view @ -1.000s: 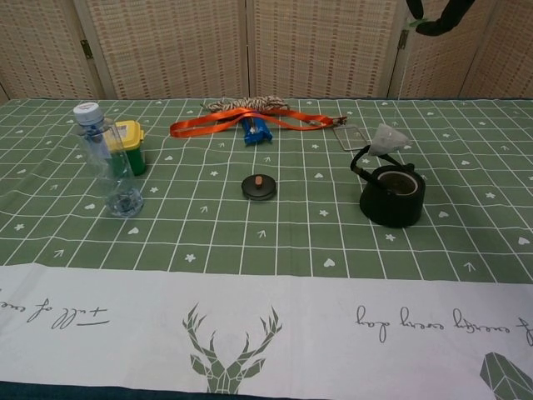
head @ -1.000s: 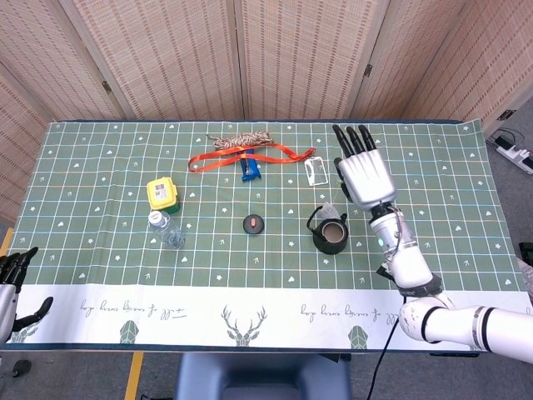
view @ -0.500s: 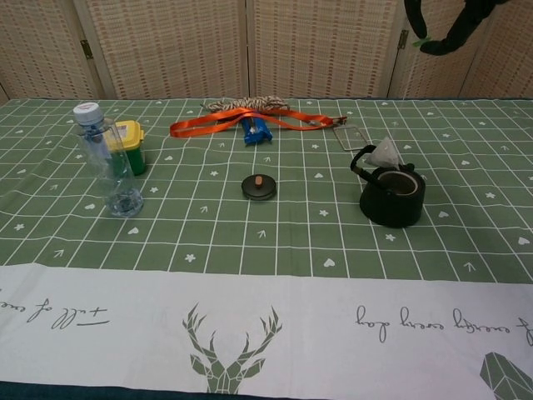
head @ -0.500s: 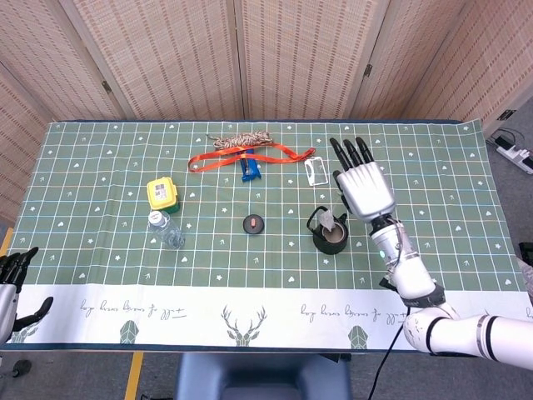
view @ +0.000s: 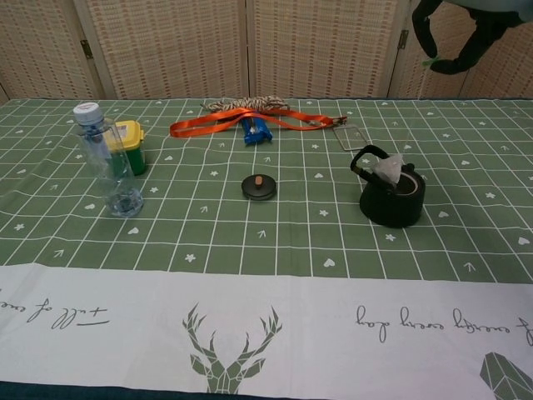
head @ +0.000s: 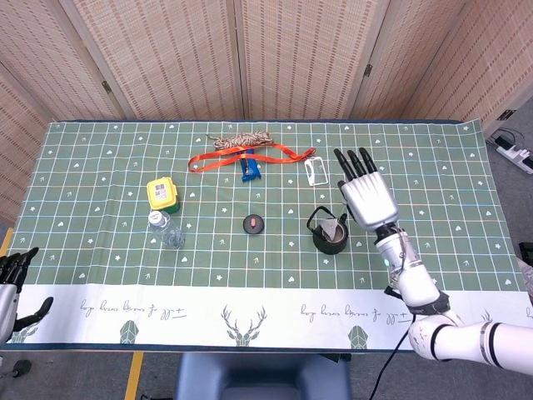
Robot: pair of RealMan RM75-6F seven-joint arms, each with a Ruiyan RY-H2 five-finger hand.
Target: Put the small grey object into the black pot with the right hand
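The small grey object (head: 334, 226) (view: 386, 170) lies tilted in the mouth of the black pot (head: 330, 237) (view: 391, 197), its top poking above the rim. My right hand (head: 365, 192) (view: 460, 29) hovers above and just right of the pot, thumb and finger pinching the object's green tag. The pot's lid (head: 253, 223) (view: 258, 187) lies on the cloth left of the pot. My left hand (head: 15, 280) hangs off the table's near left corner, fingers apart and empty.
A clear bottle (view: 108, 159) and a yellow-lidded green box (view: 129, 143) stand at the left. An orange strap (view: 241, 122), a blue item (view: 256, 132), a coiled rope (view: 248, 104) and a clear card holder (view: 351, 136) lie behind the pot.
The grey object has come down from above the pot's rim into its mouth. My right hand still holds it by its string and tag and has drawn back toward me.
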